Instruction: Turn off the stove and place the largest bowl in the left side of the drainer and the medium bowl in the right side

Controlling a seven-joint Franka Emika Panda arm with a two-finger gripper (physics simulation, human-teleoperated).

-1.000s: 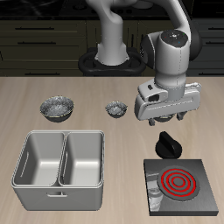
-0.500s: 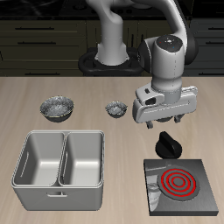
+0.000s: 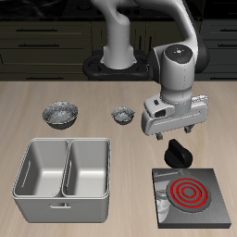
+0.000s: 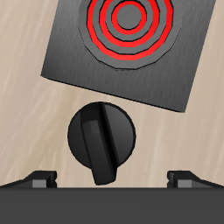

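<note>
here the jaws (image 4: 112, 179) hang wide open, empty, over the stove (image 3: 191, 193) knob (image 4: 102, 141), burner glowing red.

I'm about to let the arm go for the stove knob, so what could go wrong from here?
The burner glows red, so the stove is on; the knob sits close beside it, and a drifting descent could hit the hob. The gripper looks open with fingers astride the knob, but its handle lies at a slant, so they might close off the handle and slip.
</note>
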